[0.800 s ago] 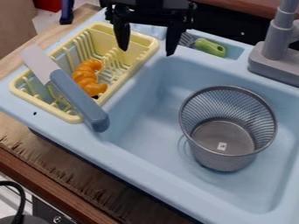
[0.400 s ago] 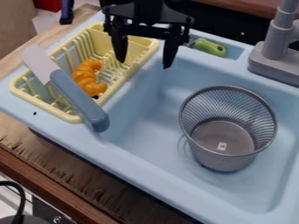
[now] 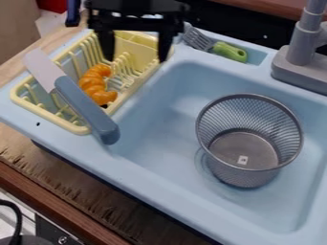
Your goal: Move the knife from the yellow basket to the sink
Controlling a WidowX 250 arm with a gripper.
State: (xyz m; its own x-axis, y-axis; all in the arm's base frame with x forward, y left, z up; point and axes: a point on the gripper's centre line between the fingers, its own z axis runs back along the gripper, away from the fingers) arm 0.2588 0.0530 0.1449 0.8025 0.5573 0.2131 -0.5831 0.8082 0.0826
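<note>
Gripper (image 3: pixel 136 60) spread wide, empty, over far end of yellow dish rack (image 3: pixel 64 126); blue-handled knife (image 3: pixel 71 93) aslant across rack, handle overhanging rim; off-centre pinch could swivel it, blade snagging tines or croissant (image 3: pixel 96 85).

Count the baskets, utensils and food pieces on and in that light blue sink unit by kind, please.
Baskets: 2 (yellow slotted basket; round grey mesh basket)
Utensils: 2 (blue-handled, pale-bladed knife; green-handled grey utensil)
Food: 1 (orange croissant-shaped piece)
Total: 5
</note>
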